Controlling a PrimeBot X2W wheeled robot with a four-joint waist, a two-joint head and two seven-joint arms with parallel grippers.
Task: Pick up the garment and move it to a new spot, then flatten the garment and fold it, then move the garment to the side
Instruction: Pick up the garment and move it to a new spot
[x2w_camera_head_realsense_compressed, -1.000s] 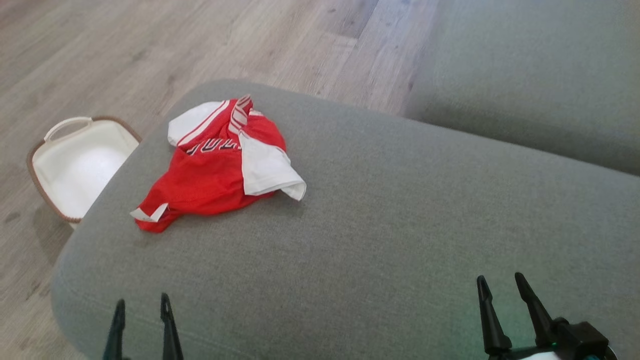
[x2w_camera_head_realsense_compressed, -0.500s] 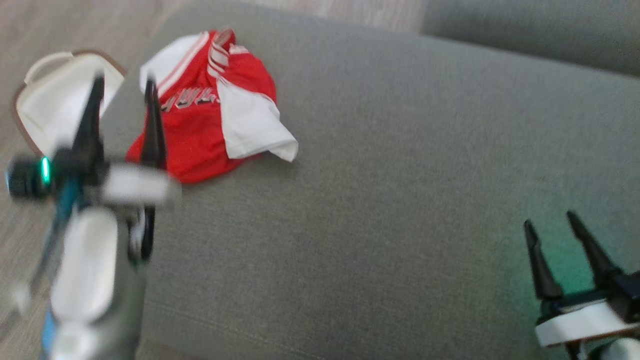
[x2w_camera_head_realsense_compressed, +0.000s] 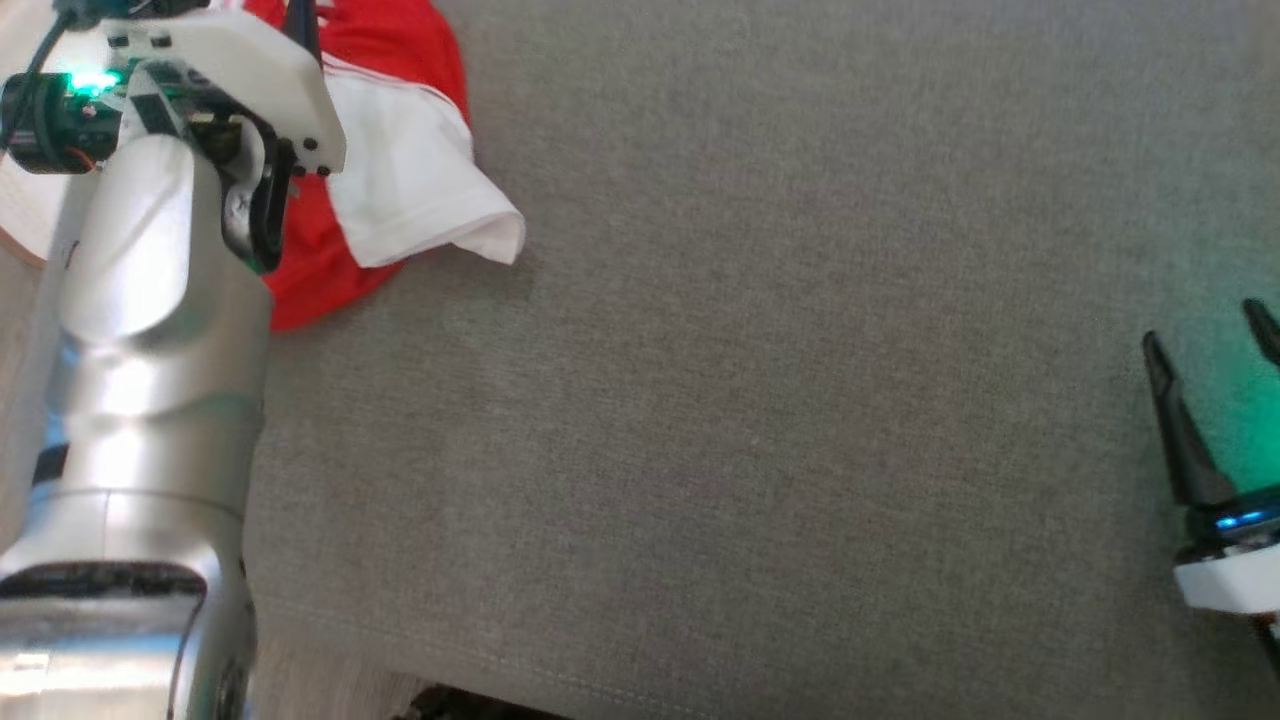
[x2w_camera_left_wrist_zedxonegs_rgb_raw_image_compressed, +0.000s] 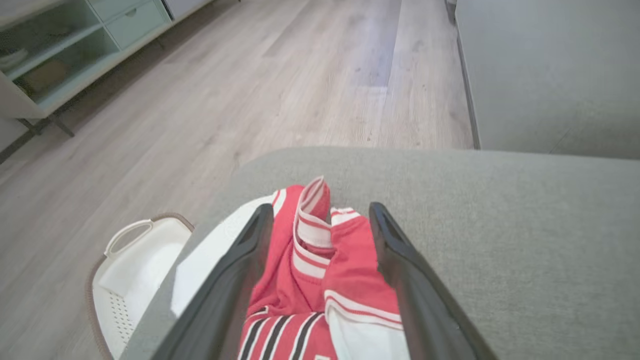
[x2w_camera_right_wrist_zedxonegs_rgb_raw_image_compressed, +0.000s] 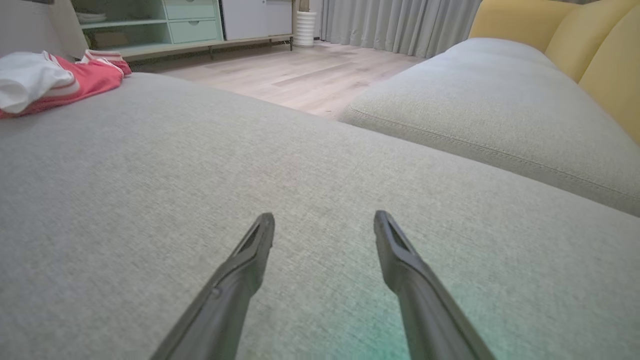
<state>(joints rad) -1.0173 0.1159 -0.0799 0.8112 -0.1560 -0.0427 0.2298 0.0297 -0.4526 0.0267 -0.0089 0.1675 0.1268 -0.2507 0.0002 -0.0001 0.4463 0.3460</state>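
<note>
The garment (x2w_camera_left_wrist_zedxonegs_rgb_raw_image_compressed: 310, 280), crumpled near the sofa cushion's (x2w_camera_head_realsense_compressed: 750, 400) corner, is straddled by the wide-spread left fingers (x2w_camera_left_wrist_zedxonegs_rgb_raw_image_compressed: 235, 285); contact cannot be told. Pick-up is judged in hand: lowering and closing are called for, the right fingers (x2w_camera_right_wrist_zedxonegs_rgb_raw_image_compressed: 240, 280) held wide, well apart.

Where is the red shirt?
In the left wrist view the red and white jersey lies crumpled at the grey cushion's left end, between the left gripper's open fingers, with a white basket on the floor beside it.

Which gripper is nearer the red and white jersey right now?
Left. The left gripper is open, straddling the jersey; the right gripper is open over bare cushion, well away from it.
</note>
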